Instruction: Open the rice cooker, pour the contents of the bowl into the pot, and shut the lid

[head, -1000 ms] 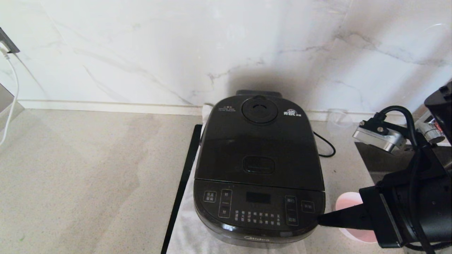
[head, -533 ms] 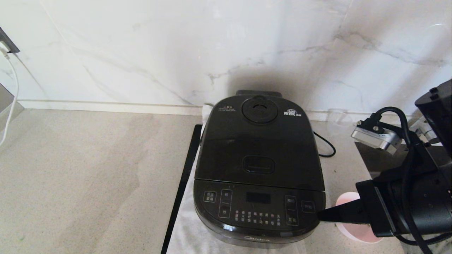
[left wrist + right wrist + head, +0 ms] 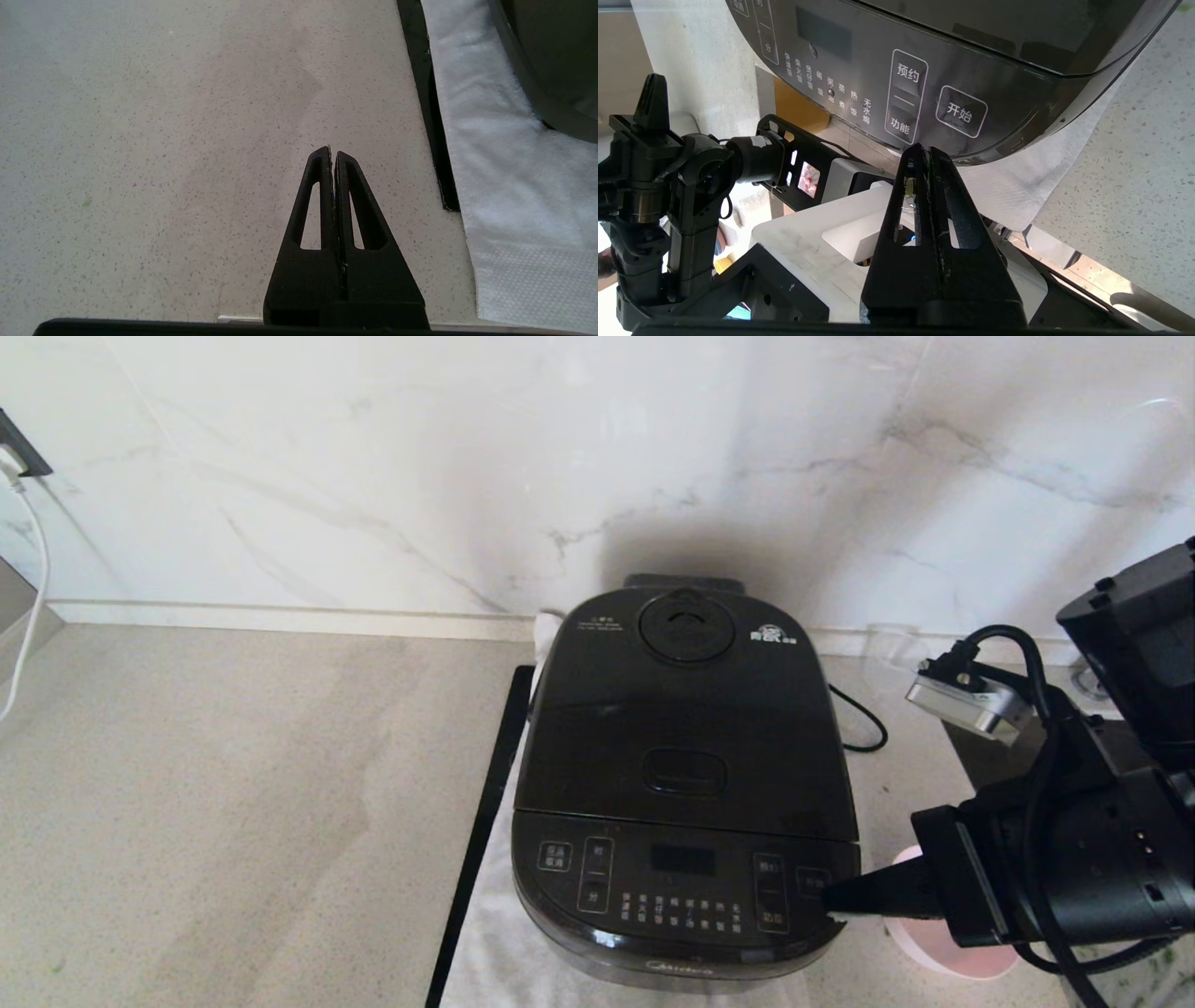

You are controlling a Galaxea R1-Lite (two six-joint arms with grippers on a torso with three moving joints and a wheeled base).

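Marble backdrop — glossy black rice cooker [image 3: 684,784], lid [image 3: 686,709] down.

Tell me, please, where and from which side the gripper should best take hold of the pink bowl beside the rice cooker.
Probably the bowl's thin rim, one finger inside and one outside, coming from above on the side away from the rice cooker. The bowl stands upright close to the cooker's right front corner, with the shut right gripper now over that gap.
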